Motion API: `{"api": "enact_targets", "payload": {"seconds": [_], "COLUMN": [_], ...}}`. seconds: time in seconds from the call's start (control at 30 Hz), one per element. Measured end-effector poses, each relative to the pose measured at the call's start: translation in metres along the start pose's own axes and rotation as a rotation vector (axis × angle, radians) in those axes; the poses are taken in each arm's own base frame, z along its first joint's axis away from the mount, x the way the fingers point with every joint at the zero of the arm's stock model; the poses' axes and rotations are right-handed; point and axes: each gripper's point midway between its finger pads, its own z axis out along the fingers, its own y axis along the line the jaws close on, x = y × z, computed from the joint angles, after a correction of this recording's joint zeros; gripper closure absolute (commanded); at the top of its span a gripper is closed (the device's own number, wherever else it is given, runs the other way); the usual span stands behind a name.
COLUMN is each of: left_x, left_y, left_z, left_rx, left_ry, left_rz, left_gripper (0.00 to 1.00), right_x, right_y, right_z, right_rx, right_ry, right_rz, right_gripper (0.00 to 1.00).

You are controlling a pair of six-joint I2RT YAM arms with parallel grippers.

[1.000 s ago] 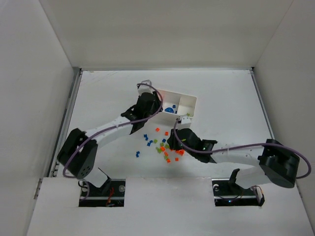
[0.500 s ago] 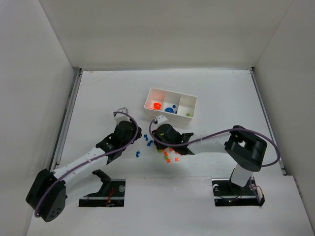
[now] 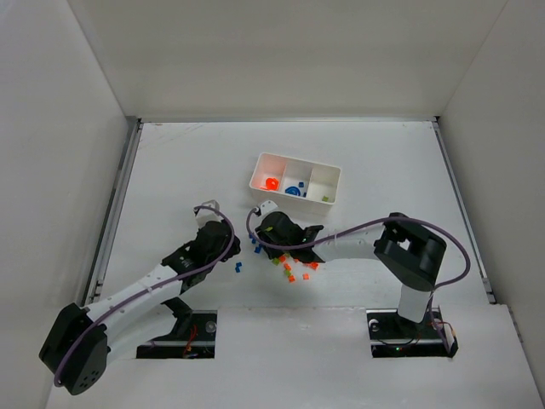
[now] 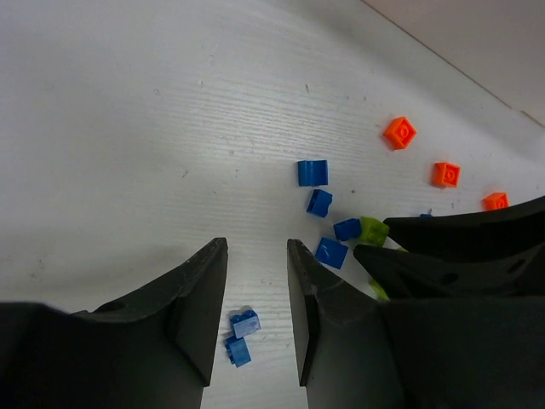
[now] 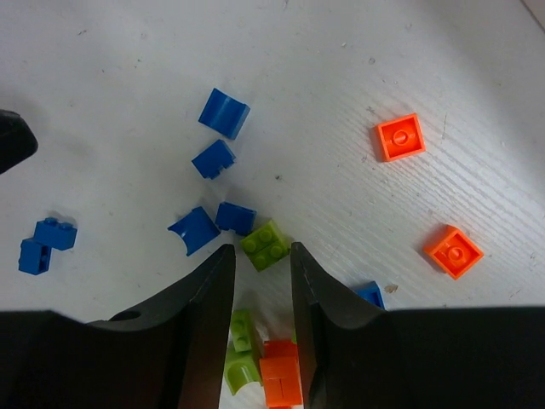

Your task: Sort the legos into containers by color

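Legos (image 5: 224, 112) scattered, green one (image 5: 264, 244) between right claw (image 5: 258, 250)

no readable text or numbers, none on legos (image 5: 398, 137), none on tray (image 3: 298, 160)

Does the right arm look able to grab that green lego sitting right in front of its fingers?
Probably yes. The right gripper is open with the green lego at the mouth of the gap; a blue lego right beside it may get nudged.
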Motion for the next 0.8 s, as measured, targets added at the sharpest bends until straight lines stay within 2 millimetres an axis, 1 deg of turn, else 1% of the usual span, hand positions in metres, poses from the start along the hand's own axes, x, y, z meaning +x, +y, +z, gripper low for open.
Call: {"api": "enact_targets", "payload": {"seconds": [0.1, 0.13, 0.3, 0.4, 0.47, 0.63, 0.77, 0.8], "left_x": [0.003, 0.003, 0.008, 0.014, 0.020, 0.030, 0.036, 0.038], "left_y": [-0.002, -0.003, -0.006, -0.010, -0.010, -0.010, -0.016, -0.017], "left_z": [-0.002, -0.003, -0.004, -0.005, -0.003, -0.001, -0.002, -0.002], "left_rx": [0.013, 0.016, 0.031, 0.043, 0.042, 0.036, 0.051, 0.052], "left_ry": [0.012, 0.014, 0.033, 0.051, 0.071, 0.100, 0.115, 0.120], "left_rz": [0.002, 0.001, 0.010, 0.028, 0.042, 0.067, 0.090, 0.097], "left_gripper": [0.69, 0.69, 0.68, 0.68, 0.68, 0.68, 0.67, 0.67], "right_x": [0.000, 0.000, -0.001, 0.000, -0.005, -0.027, -0.034, -0.039], "right_y": [0.000, -0.001, -0.003, -0.010, -0.015, -0.022, -0.029, -0.034], "right_z": [0.000, 0.001, -0.001, -0.010, -0.019, -0.037, -0.051, -0.055], "right_rx": [0.002, 0.002, 0.005, 0.008, 0.008, 0.003, 0.003, 0.009], "right_ry": [0.000, 0.000, -0.001, -0.007, -0.024, -0.093, -0.125, -0.138], "right_rz": [-0.003, -0.006, -0.001, 0.010, 0.029, 0.077, 0.101, 0.112], "right_gripper": [0.76, 0.77, 0.79, 0.79, 0.80, 0.80, 0.80, 0.80]}}
